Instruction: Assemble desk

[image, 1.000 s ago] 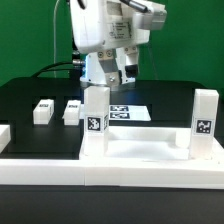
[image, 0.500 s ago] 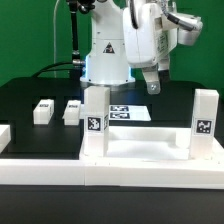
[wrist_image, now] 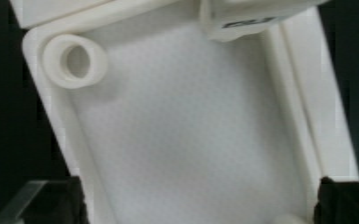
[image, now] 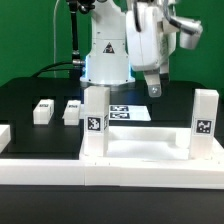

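Note:
The desk top (image: pixel 140 152) lies flat at the front, a wide white plate. Two white square legs stand upright on it, one at the exterior view's left (image: pixel 95 122) and one at the right (image: pixel 205 118), each with a tag. Two more legs (image: pixel 42 111) (image: pixel 72 111) lie loose on the black table behind. My gripper (image: pixel 152 90) hangs empty above the top, between the standing legs. In the wrist view the recessed face of the top (wrist_image: pixel 176 130) fills the picture, with a round screw hole (wrist_image: pixel 73 60). My gripper (wrist_image: pixel 194 205) is open, with its dark fingers (wrist_image: pixel 43 202) far apart.
The marker board (image: pixel 128 112) lies on the black table. Low white border bars run along the front (image: pixel 110 180) and at the exterior view's left edge (image: pixel 5 135). The robot base (image: pixel 105 55) stands at the back.
The arm swung from the middle toward the exterior view's right a second ago. In the last half second it only dipped slightly. The parts have not moved.

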Robot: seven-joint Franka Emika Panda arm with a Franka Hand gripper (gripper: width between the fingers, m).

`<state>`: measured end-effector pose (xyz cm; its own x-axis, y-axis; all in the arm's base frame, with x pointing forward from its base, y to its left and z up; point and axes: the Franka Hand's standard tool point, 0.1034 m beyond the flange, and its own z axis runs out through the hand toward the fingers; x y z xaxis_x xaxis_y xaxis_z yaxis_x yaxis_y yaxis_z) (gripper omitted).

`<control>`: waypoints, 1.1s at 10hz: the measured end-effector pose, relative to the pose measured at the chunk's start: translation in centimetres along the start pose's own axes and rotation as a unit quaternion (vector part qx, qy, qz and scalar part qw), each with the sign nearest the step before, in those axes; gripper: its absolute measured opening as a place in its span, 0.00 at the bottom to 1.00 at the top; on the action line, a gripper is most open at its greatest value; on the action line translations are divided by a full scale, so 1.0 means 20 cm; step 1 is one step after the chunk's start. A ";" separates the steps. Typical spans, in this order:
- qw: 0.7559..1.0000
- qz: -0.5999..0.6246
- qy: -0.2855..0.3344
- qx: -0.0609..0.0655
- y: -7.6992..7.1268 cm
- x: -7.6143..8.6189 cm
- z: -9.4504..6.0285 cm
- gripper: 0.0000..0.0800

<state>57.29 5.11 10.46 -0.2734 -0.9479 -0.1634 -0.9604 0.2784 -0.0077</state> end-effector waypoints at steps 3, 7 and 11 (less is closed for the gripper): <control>0.999 -0.024 0.019 -0.023 0.13 0.09 0.14 0.81; 0.999 -0.040 0.022 -0.020 0.13 0.10 0.15 0.81; 0.989 -0.129 0.043 -0.058 0.25 0.25 0.33 0.81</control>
<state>51.39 2.85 3.07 -0.0164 -0.9961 -0.0872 -0.9971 0.0098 0.0759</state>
